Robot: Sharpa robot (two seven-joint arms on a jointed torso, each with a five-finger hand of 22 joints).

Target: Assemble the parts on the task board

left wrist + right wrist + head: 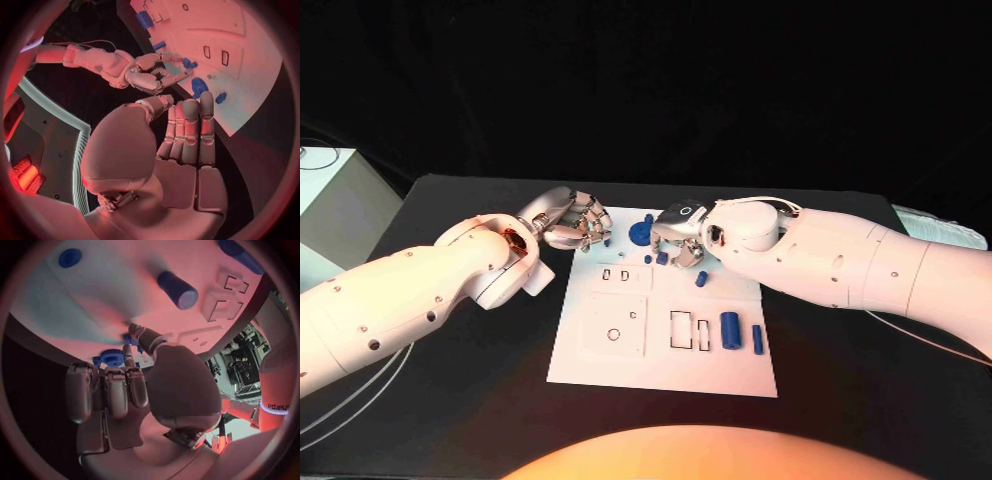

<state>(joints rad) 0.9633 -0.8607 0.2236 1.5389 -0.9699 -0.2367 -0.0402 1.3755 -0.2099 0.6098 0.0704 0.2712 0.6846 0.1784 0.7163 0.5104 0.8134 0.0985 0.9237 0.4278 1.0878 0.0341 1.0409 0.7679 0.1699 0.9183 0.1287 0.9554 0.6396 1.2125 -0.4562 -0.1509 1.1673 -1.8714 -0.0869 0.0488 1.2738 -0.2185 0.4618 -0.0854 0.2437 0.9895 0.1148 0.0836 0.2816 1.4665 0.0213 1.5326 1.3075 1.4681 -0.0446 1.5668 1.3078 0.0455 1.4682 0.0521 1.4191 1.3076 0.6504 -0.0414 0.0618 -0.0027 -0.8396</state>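
Right robot hand (125, 390) near blue gear (112, 358); forearm lettering partly legible.

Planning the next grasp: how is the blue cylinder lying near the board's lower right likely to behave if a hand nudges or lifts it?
The blue cylinder lies on its side on the flat task board, so a sideways nudge would probably roll it. It looks rigid and smooth, so it may slip in a loose pinch. Being small, it is likely light.

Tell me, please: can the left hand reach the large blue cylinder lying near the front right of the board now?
Probably not directly. The left hand is at the task board's far left edge, and the blue cylinder lies across the board, at the front right. The right hand seems better placed.
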